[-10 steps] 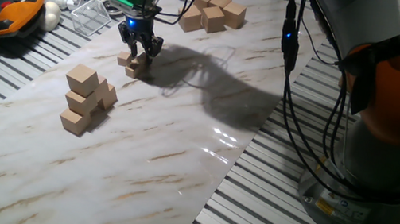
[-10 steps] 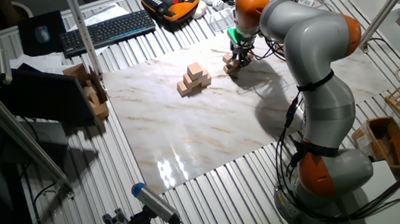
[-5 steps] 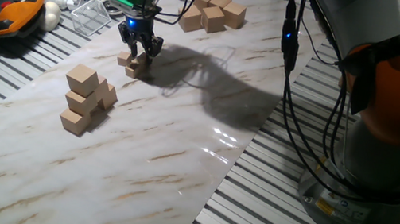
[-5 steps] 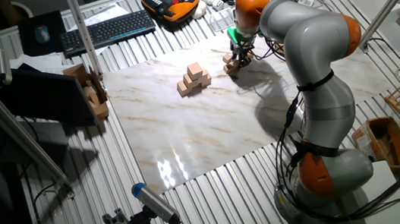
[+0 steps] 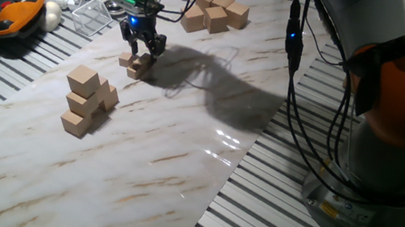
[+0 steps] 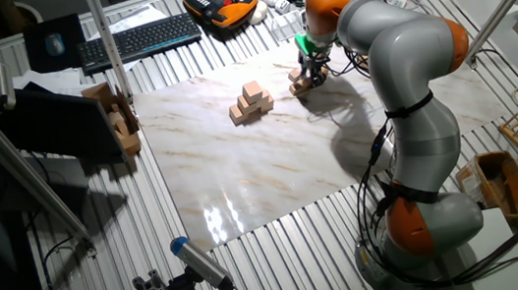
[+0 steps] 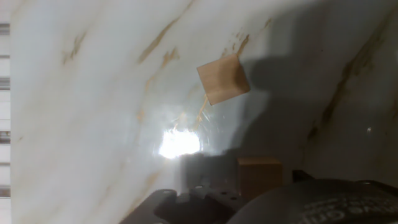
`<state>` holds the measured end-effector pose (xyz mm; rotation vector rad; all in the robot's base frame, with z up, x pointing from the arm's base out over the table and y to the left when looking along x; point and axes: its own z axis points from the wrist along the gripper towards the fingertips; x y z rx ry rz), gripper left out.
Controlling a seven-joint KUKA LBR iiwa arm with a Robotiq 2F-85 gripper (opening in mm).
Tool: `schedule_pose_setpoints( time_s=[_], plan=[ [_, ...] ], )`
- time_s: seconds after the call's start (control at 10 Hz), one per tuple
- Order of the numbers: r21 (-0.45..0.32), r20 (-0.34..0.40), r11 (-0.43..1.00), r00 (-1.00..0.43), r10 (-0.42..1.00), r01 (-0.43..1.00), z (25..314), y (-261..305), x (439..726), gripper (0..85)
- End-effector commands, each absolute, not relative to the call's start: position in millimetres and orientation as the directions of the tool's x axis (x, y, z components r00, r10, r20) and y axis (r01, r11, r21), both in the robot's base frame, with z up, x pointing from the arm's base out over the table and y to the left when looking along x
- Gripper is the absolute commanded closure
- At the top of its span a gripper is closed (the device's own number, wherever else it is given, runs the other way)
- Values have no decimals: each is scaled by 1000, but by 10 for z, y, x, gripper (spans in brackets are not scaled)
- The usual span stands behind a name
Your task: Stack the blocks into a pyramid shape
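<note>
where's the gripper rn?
In one fixed view the gripper hangs at the marble board's far left side, right above the small blocks, beyond the stack of bigger cubes.

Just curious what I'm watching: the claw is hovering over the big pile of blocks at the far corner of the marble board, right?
Not quite. The claw is over the two tiny blocks toward the far side of the marble board, not over the big pile at the far corner, which stands apart and untouched. The fixed view from the board's long side shows it.
</note>
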<state>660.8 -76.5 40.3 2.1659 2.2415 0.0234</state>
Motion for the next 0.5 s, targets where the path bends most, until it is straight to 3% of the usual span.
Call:
schedule_pose_setpoints(
  time_s=[0.0,0.4],
  plan=[
    [29,-9,35,-34,999,999,406,-766,6611,170],
    [35,-13,35,-34,999,999,415,-761,6619,170]
  ],
)
